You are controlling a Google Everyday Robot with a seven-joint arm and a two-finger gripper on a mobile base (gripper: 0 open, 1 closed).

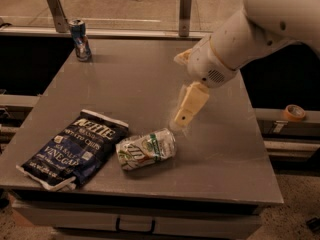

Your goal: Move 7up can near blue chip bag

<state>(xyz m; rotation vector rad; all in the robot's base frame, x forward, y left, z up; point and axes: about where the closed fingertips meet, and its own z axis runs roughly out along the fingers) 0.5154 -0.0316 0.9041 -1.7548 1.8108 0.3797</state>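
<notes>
Gripper (181, 120) hangs above the table (235, 174), holding nothing; spread wide open. 7up can (146, 149) lies on its side just below-left of it, bag (75, 148) just beyond.

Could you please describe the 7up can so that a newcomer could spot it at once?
On the grey table, find the big blue chip bag near the front left. The 7up can lies on its side beside the bag's right edge, with the gripper hovering just above its right end. It is silver-white with green markings, unlike the upright blue can at the far left corner.
</notes>
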